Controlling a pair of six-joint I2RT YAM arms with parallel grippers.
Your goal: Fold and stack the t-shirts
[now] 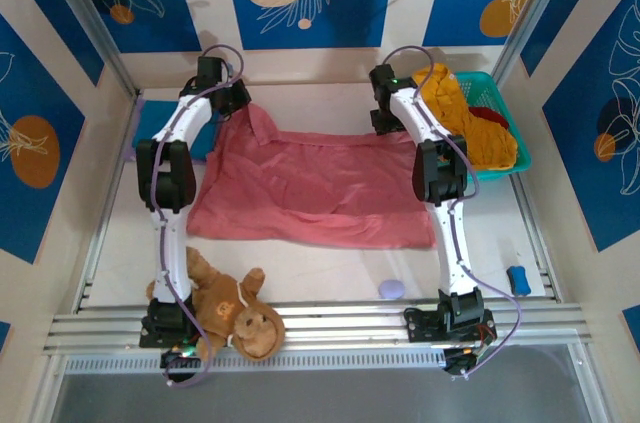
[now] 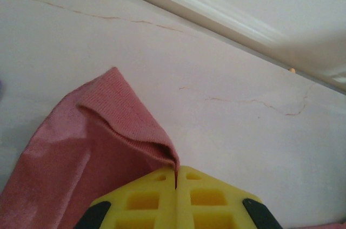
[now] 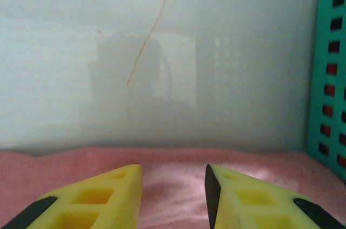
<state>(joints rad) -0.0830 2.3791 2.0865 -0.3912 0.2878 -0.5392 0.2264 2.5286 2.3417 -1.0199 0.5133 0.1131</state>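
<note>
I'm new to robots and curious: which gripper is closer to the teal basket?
Right. The right gripper hovers open over the pink shirt's far edge, just beside the basket. The left gripper pinches the shirt's opposite far corner, across the shirt from the basket.

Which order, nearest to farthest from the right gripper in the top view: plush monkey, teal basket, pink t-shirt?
1. Pink t-shirt: its far edge lies under the right gripper.
2. Teal basket: just to the gripper's right.
3. Plush monkey: near-left edge, clearly farthest.
</note>
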